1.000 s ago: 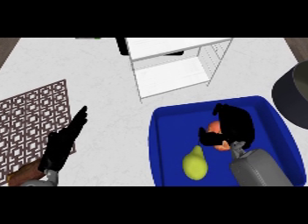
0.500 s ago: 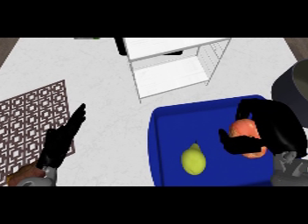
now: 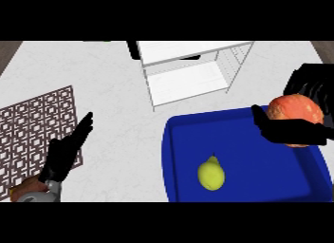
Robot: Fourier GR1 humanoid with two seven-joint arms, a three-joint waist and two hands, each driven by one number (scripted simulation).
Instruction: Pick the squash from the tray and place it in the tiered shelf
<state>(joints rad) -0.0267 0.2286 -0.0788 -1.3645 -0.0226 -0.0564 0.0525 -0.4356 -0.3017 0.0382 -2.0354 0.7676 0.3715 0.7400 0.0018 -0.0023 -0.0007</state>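
no readable text, labels or signs

Yellow pear lying near the middle of its blue container, stem end up-frame. Brown lattice mat flat on the white counter at the left edge. Dark round object at the right edge, partly hidden.

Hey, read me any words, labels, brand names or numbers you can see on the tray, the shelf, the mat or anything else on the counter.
None: no words, numbers or signs show anywhere.
The blue tray, the white tiered shelf, the squash in the right hand and the yellow fruit are all unmarked.
The mat carries only a lattice pattern, no lettering.
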